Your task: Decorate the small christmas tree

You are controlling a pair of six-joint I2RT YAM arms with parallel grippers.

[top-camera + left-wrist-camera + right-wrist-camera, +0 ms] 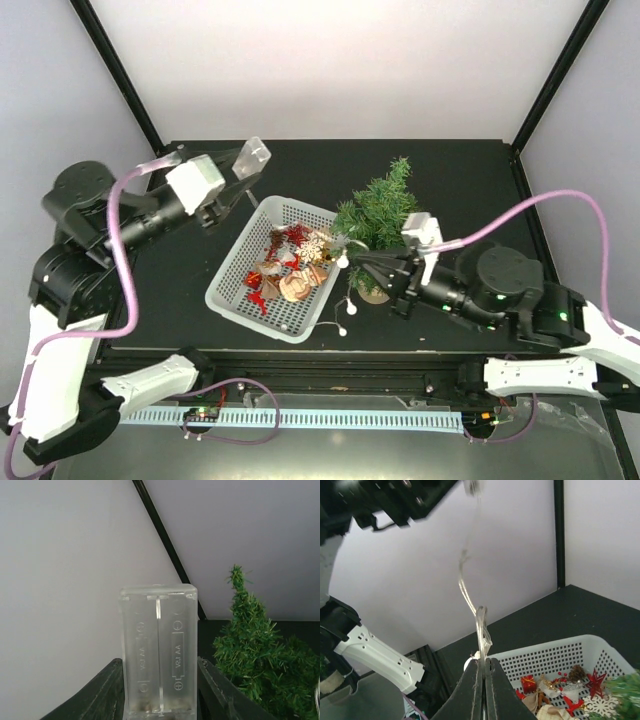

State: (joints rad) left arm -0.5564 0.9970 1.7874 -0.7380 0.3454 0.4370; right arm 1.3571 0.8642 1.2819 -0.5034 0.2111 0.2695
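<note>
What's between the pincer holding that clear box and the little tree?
In the top view, the white basket of ornaments sits between the left pincer, gripping its clear battery box, and the small christmas tree.

Soft, even light fills all three views, bright on the pale walls point(330, 70), with only faint shadows on the black surface point(450, 170). The left wrist view is sharp on the clear battery case point(159, 650), with mild glare along its top edge, and the small christmas tree point(250, 635) behind is slightly soft. In the right wrist view the right hand point(483, 662) is a dark near-silhouette and the thin wire point(464, 590) blurs toward the top.
</note>
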